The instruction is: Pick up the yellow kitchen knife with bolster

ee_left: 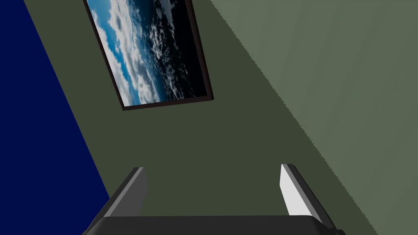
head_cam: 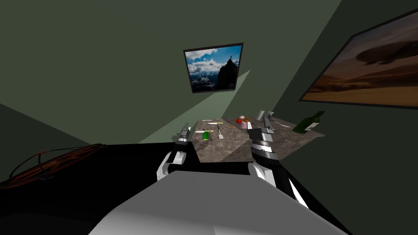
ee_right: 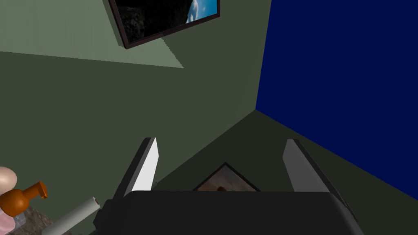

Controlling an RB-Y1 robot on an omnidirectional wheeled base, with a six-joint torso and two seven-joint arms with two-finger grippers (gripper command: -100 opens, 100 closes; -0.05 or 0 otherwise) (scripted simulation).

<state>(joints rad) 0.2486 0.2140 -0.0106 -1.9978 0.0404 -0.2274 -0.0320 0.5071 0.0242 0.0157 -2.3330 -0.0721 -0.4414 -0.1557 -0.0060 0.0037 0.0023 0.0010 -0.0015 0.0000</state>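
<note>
Knife — well beyond left end effector

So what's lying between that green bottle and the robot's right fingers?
Head view: one thin pale utensil lies on the table between the right fingers and the green bottle, too small to name further.

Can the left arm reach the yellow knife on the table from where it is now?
Probably yes, but not at once. The left arm is raised beside the table, its open jaws aimed at the wall. The yellow knife lies uncovered towards the table's left side, and nothing stands between them.
</note>
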